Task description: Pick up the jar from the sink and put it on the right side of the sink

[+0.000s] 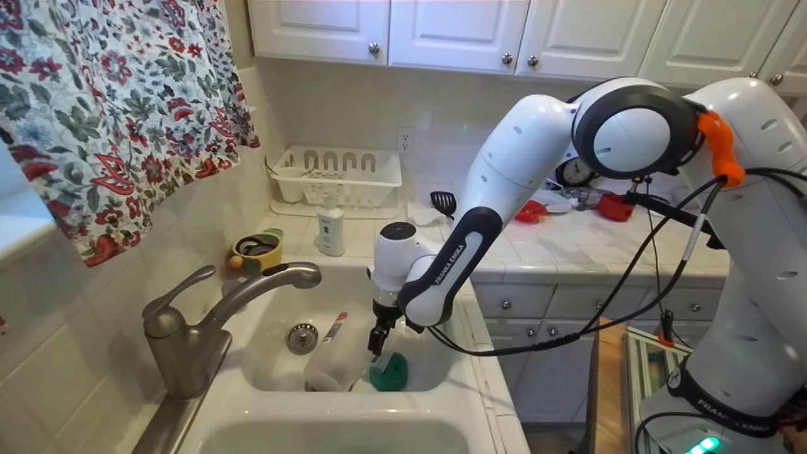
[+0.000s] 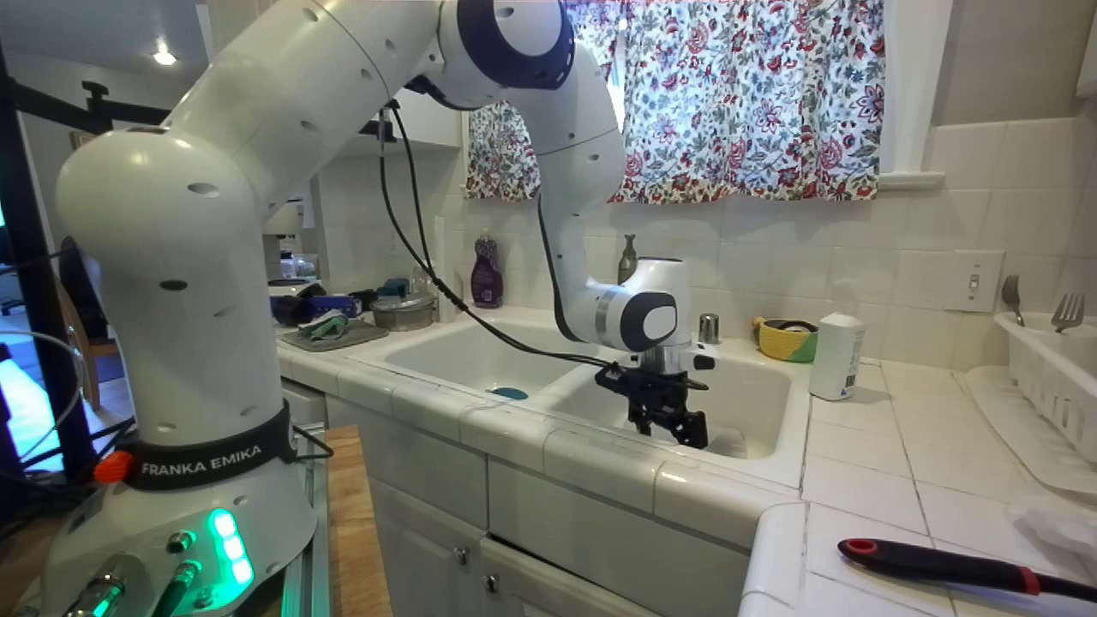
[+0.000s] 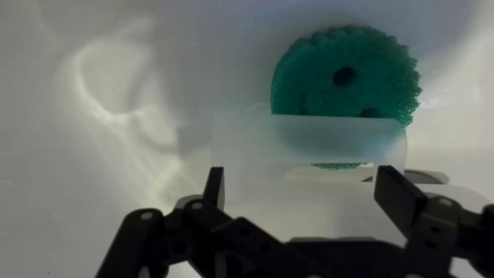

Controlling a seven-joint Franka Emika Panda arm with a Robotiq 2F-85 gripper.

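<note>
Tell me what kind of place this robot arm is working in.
Most likely a kitchen in someone's home. The double-basin sink and the white dish rack say kitchen, while the floral curtain hints at a home rather than an office or lab.

Sink (image 2: 480,356), in an exterior view: jar (image 2: 728,442) lay in the right half, overlapping a green scrubber (image 3: 366,73); blue-green disc (image 2: 508,393) in the left.
Counter (image 2: 866,463), right: white bottle (image 2: 836,358) stood by the sink, dish-rack tray (image 2: 1020,437) farther right; black-and-red handle (image 2: 934,566) lay near.
Counter, left: grey mat (image 2: 351,338) lay flat.
</note>
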